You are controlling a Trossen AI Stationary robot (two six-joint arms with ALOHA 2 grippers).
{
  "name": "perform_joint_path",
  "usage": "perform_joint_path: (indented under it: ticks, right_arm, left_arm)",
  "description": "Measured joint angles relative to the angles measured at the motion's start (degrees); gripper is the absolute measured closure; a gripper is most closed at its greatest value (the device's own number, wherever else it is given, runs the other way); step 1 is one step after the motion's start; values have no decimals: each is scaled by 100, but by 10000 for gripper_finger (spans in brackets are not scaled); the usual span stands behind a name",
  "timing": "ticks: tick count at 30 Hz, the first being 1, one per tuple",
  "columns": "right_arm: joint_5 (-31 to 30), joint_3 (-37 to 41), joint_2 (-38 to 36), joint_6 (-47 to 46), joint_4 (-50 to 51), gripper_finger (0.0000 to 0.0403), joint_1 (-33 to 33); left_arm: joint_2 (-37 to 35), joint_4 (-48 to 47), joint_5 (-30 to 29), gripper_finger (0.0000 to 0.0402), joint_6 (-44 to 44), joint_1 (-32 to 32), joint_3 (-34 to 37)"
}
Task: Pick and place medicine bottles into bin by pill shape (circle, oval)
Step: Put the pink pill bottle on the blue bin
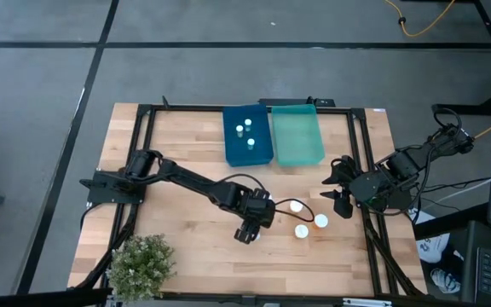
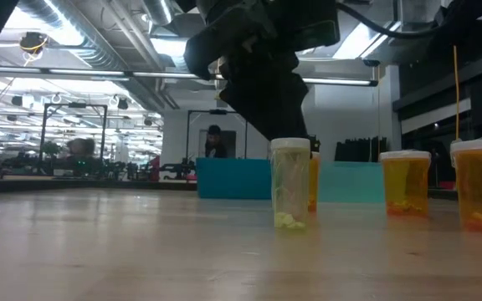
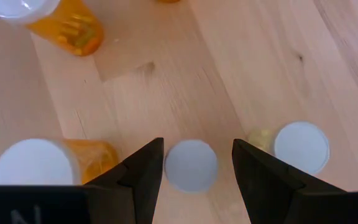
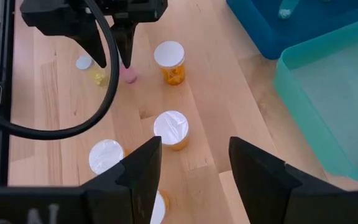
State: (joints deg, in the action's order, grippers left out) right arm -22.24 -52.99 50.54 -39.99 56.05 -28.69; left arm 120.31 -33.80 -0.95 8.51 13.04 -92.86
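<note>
My left gripper [image 1: 247, 228] is open, pointing down near the table's middle front. In the left wrist view its fingers [image 3: 143, 169] stand on either side of a tiny white-capped bottle [image 3: 191, 164] that stands upright on the table, with a gap on each side. A second tiny bottle [image 3: 301, 147], holding yellowish pills, stands beside it and shows in the low view [image 2: 290, 184]. Three amber bottles [image 1: 296, 205] [image 1: 320, 221] [image 1: 301, 230] stand to the right of it. My right gripper [image 1: 337, 184] is open and empty at the table's right, above the wood.
A blue bin [image 1: 261, 152] at the far middle holds three tiny bottles [image 1: 247, 128]. A teal bin [image 1: 297, 136] stands right of it. A green potted plant [image 1: 141, 264] stands at the near left corner. Black frame rails run along the table's sides.
</note>
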Motion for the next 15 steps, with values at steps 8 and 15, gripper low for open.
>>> perform_joint_path:
  ticks: [8,15]
  right_arm:
    - [-2,0,-2,-8,0,212,0]
    - [-7,0,-2,-26,-2,212,-2]
  left_arm:
    - [131,11,-4,219,107,-4,2]
    - [70,22,-25,247,220,-46,0]
